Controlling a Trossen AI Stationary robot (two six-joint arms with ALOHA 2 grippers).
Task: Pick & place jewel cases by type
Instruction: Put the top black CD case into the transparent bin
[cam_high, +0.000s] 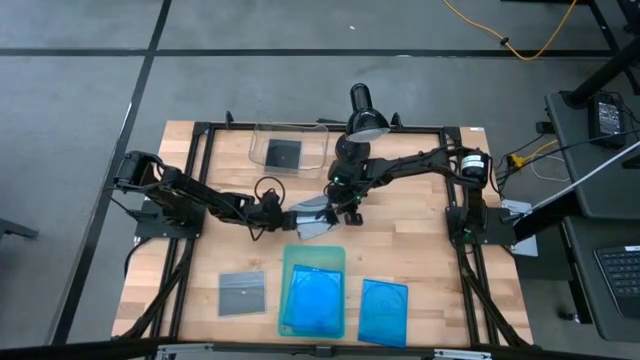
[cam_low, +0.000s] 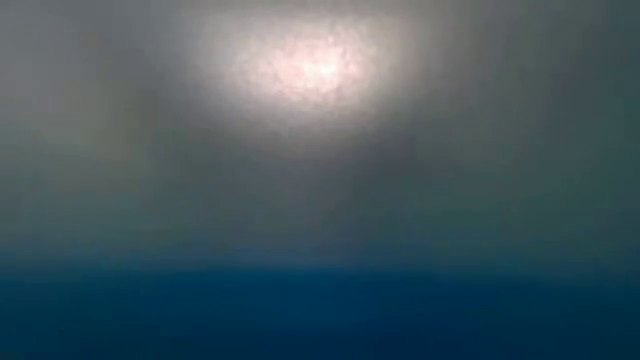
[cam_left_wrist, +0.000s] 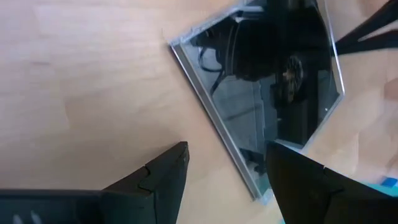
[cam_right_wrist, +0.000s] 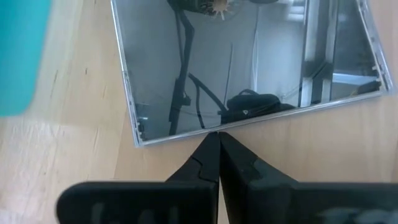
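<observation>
Jewel case, a grey, glossy square plastic one (cam_left_wrist: 267, 93), lies flat at the desk's middle, just behind the pale-green flat tray (cam_high: 313, 290). The left gripper (cam_left_wrist: 227, 168) straddles one edge, fingers spread; the right gripper (cam_right_wrist: 219, 149), clenched tight, touches another edge. Judged step: bracing and grasping. Next, the left fingers must close without skidding it.

A light wooden table (cam_high: 410, 260) holds everything. On it lie a grey square case (cam_high: 242, 293), a pale-green flat tray (cam_high: 312, 256), a blue plastic case (cam_high: 383, 311), a shiny grey case (cam_high: 318, 226) in the middle, and a clear plastic bin (cam_high: 262, 140).
</observation>
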